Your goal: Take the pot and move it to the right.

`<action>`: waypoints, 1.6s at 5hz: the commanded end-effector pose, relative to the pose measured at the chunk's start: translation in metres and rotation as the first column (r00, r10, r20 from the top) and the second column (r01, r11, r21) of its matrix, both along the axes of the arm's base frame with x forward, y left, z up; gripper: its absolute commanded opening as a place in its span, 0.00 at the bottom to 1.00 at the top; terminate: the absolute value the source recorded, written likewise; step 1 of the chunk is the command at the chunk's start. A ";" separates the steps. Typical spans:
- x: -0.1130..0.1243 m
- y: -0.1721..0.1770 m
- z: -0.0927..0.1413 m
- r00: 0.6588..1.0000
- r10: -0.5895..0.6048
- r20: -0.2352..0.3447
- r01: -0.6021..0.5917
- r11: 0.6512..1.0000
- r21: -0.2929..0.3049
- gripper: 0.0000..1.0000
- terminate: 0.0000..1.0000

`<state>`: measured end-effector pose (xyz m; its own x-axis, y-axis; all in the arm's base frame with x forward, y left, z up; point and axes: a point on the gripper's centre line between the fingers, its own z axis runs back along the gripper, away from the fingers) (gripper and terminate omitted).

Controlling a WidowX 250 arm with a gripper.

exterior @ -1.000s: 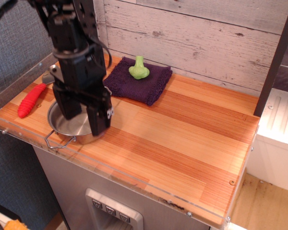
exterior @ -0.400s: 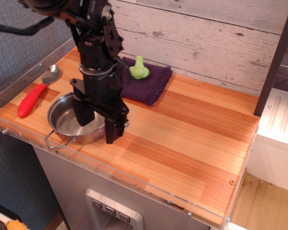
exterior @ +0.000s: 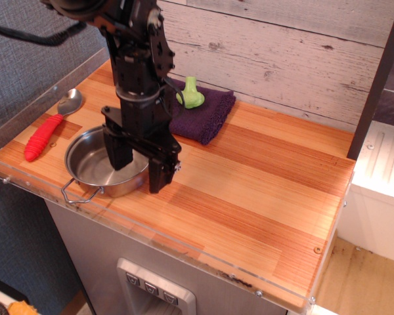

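- My gripper [exterior: 139,169] hangs over the right edge of the pot [exterior: 98,172], one finger down inside the bowl, the other outside past the rim on the bare wood.
- Fingers are spread, straddling the pot's right wall; I see nothing pinched yet, and I can't say whether either pad touches the steel.
- The pot sits at the front left of the wooden counter [exterior: 249,190], near the front edge, its wire loop handle [exterior: 77,193] pointing toward the front-left corner.
- To do this well, I judge I need the wall centred between the fingers and low enough that the pads bite below the rim, not on its lip.
- Shiny steel is likely slippery, so a firm, square close matters; a skewed pinch could twist the pot.
- The red-handled spoon [exterior: 48,130] lies just left of the pot, the purple cloth [exterior: 200,115] with the green toy [exterior: 192,95] on it lies behind; the path right over bare wood looks open.
- I'd slide or lift low, keeping clear of the front edge.
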<state>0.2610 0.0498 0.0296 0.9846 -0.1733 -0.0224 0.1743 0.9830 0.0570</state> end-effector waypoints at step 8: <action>-0.014 -0.056 0.080 0.945 -0.186 0.268 0.206 0.977 -0.048 0.00 0.00</action>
